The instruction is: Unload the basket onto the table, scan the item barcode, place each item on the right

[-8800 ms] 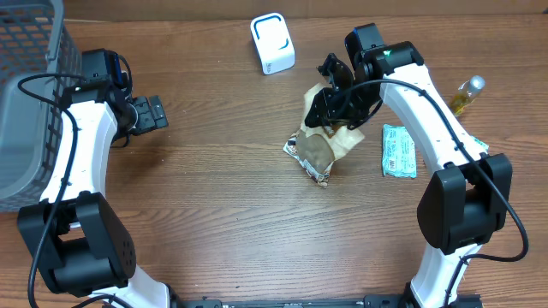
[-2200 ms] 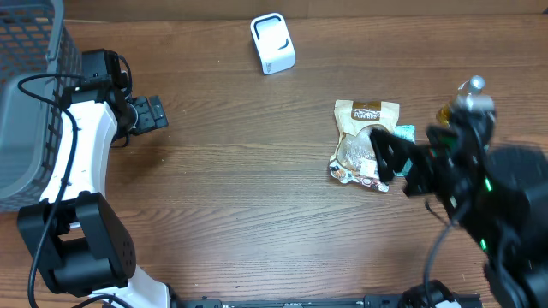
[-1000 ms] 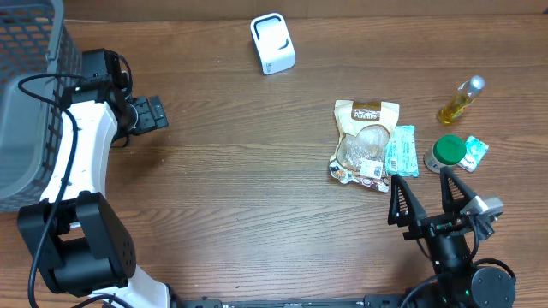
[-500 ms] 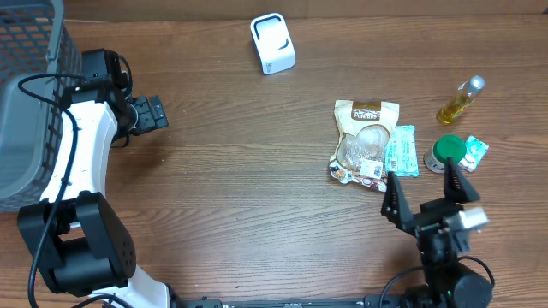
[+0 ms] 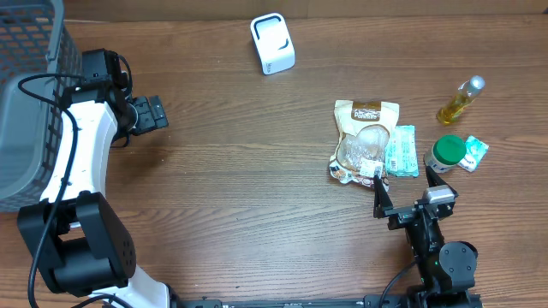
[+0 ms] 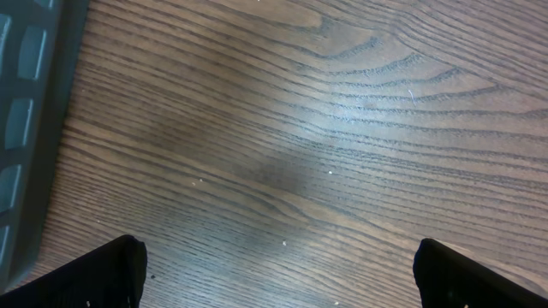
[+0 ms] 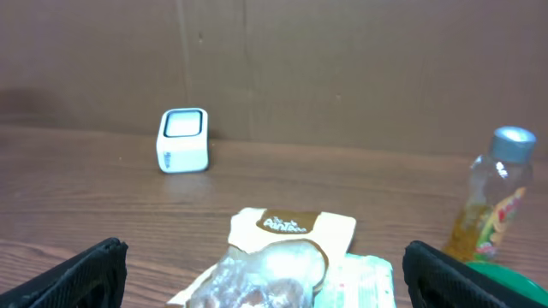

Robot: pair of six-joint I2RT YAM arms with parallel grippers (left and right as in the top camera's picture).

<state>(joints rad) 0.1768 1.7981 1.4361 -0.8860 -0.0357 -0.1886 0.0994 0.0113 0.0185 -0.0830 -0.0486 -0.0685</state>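
Basket: grey basket point(image 5: 26, 94) at the counter's point(image 5: 240, 197) far left edge. The left wrist view catches only a dark strip of it.
Left hand: left hand point(image 5: 152, 113) just beside the basket, spread wide and empty. Its own view shows fingertips point(image 6: 103, 269) in the bottom corners over bare wood.
Middle: open wood, widest free stretch.
Scanner: white scanner point(image 5: 272, 43) near the far edge. Overhead gives its top, the right wrist view its front.
Item: snack bag point(image 5: 364, 141) flat, right of centre, with a teal packet point(image 5: 401, 151) touching its right side.
Right hand: right hand point(image 5: 404, 184) at the near edge just beside the bag, spread wide, holding nothing.
Far right: green lid point(image 5: 448, 151), then a bottle point(image 5: 460, 98). Only the right wrist view shows the bottle upright.
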